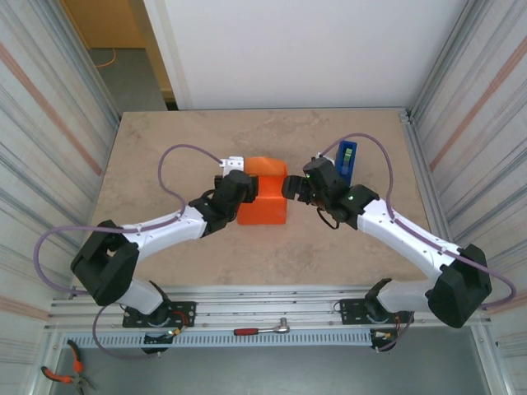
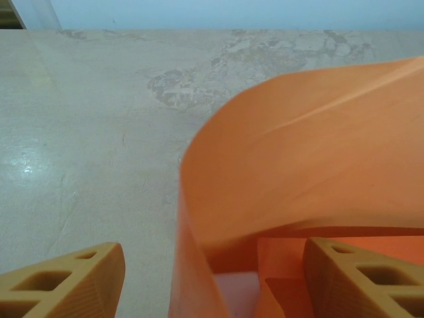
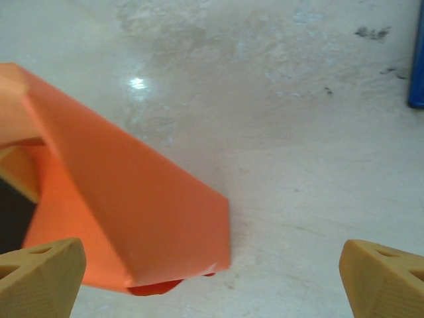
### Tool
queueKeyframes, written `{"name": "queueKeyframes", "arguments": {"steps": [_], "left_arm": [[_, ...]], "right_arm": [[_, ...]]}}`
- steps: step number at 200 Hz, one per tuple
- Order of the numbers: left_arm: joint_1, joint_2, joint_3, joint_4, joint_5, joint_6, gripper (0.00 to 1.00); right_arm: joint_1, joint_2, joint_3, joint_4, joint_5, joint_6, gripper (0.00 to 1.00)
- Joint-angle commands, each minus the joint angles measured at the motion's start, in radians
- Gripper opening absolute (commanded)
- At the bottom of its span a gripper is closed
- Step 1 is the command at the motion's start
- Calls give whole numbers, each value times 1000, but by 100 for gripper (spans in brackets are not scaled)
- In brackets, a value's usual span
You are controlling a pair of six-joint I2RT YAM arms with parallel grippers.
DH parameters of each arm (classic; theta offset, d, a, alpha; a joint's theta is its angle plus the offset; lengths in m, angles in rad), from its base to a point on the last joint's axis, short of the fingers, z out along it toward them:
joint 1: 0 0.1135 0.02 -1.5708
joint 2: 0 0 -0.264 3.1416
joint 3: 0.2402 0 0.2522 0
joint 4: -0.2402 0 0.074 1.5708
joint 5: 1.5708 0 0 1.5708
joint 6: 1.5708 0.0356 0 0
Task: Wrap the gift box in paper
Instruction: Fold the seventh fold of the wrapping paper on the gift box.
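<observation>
Orange paper [image 1: 263, 197] sits folded mid-counter [image 1: 165, 140], the box hidden under it. Left fingers [image 2: 73, 281] stand wide astride a curled flap. Right fingers [image 3: 40, 271] gape wide at its right corner, gripping nothing. Untaped and unheld, that flap may spring open, or a nudge may slide the bundle.

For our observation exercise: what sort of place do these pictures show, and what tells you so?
Probably a robotics lab work cell: two robot arms bolted to an aluminium rail at the edge of a marbled table, framed panels walling both sides, and a ratchet and pliers below the near edge.
</observation>
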Motion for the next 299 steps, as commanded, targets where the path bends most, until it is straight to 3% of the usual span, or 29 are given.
{"name": "queueKeyframes", "arguments": {"steps": [1,44,73,81,104,124,129,136,140,147,159,168,174,180,188,193,211,216,225,232,238,243,251,252,279,283,293,299], "left_arm": [[-5,26,-1,-127,-36,15,71],[-8,31,5,-135,-35,15,70],[-15,30,4,-138,-44,14,70],[-15,29,2,-138,-45,16,70],[-16,27,1,-140,-36,27,70],[-17,27,4,-139,-32,35,70],[-18,27,4,-140,-32,34,70],[-18,27,3,-140,-32,31,69],[-19,27,2,-140,-31,31,69],[-18,29,2,-139,-31,30,69],[-20,30,2,-139,-29,30,69],[-22,31,1,-138,-28,31,69],[-22,32,2,-138,-26,31,69],[-22,32,1,-138,-26,31,69],[-23,33,3,-138,-25,31,69],[-23,33,4,-138,-25,31,68],[-22,39,11,-138,-20,32,68],[-23,41,13,-138,-19,32,68],[-23,44,17,-138,-15,33,68],[-23,46,22,-138,-14,33,68],[-23,48,24,-138,-13,34,68],[-23,48,24,-138,-12,35,68],[-23,49,28,-138,-10,35,68],[-23,48,28,-138,-10,36,68],[-23,46,23,-138,-9,31,67],[-23,45,24,-138,-8,30,67],[-23,45,21,-139,-9,25,67],[-23,45,21,-139,-9,21,67]], "right_arm": [[15,27,54,49,-40,-36,95],[26,109,104,47,-5,-30,84],[25,170,134,56,-10,-46,64],[25,191,151,51,-11,-50,56],[23,230,191,49,-23,-67,0],[22,249,226,38,-35,-72,0],[22,251,233,35,-37,-73,12],[22,254,241,26,-36,-73,44],[22,256,249,18,-33,-72,56],[20,258,257,6,-25,-70,63],[17,256,262,1,-24,-72,65],[14,253,263,1,-23,-72,63],[11,252,264,-1,-26,-73,56],[9,251,263,-1,-27,-76,42],[7,251,266,-4,-25,-76,13],[3,252,269,-7,-27,-77,0],[-3,255,277,-19,-28,-77,0],[-4,255,280,-20,-30,-77,14],[-5,255,282,-25,-32,-75,57],[-7,255,287,-33,-31,-72,63],[-7,254,287,-33,-31,-73,60],[-6,253,287,-32,-32,-73,47],[-9,251,284,-30,-32,-73,2],[-8,251,284,-29,-32,-73,0],[-10,238,282,-22,-43,-80,0],[-10,236,282,-23,-44,-80,11],[-10,227,281,-30,-39,-77,62],[-10,223,277,-37,-33,-72,85]]}}
